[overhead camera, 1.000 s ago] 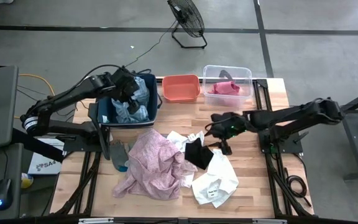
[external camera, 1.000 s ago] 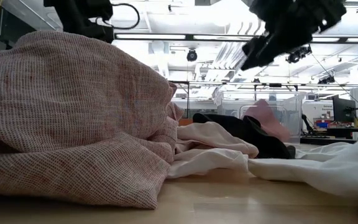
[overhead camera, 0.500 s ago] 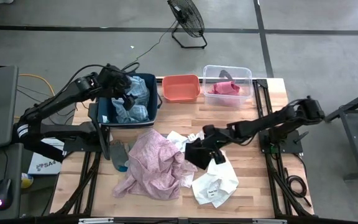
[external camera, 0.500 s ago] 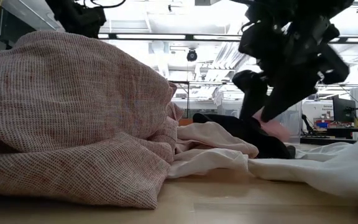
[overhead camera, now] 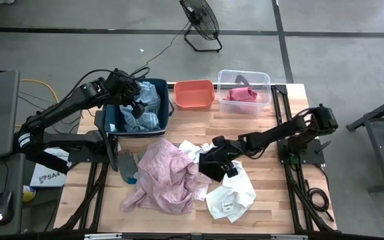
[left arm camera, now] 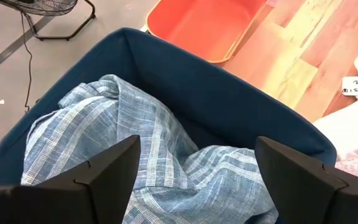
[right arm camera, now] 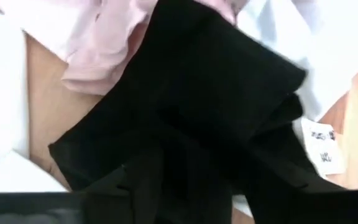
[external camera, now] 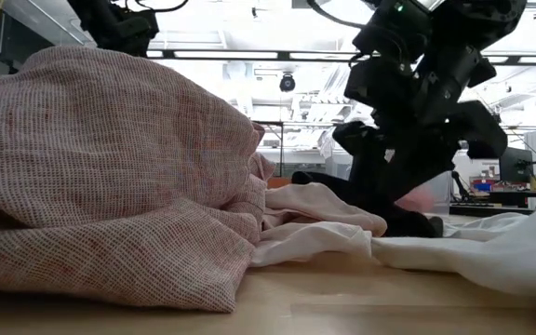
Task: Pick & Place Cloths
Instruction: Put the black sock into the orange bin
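The small black cloth (overhead camera: 211,164) (right arm camera: 197,81) lies at the table's middle, partly on the white cloth (overhead camera: 232,197) and beside the large pale pink cloth (overhead camera: 165,177) (external camera: 110,167). My right gripper (overhead camera: 216,159) (external camera: 375,200) (right arm camera: 197,186) is down on it, open. My left gripper (overhead camera: 135,107) (left arm camera: 194,180) hovers open over the blue-teal plaid cloth (left arm camera: 135,137), which lies inside the dark blue bin (overhead camera: 167,107). The coral pink cloth (overhead camera: 240,95) sits in the clear bin. The grey-green cloth (overhead camera: 127,163) lies flat near the table's left edge. My right gripper comes at the black cloth slanting down from the table's right, its open fingers (external camera: 368,186) set on the cloth's middle (right arm camera: 191,143). The dark fingers blend with the dark fabric, so the exact points of touch do not show. The cloth lies bunched, partly on the white cloth.
An orange bin (overhead camera: 193,93) stands between the blue bin and the clear bin (overhead camera: 265,80) along the far edge. Bare wood shows right of the white cloth and along the right side of the table (overhead camera: 279,187). A fan stands on the floor beyond.
My right arm has swung toward the table's left and come down from above the table onto the black cloth. My left gripper has shifted a little over the blue bin and stays open. The cloths have not moved.
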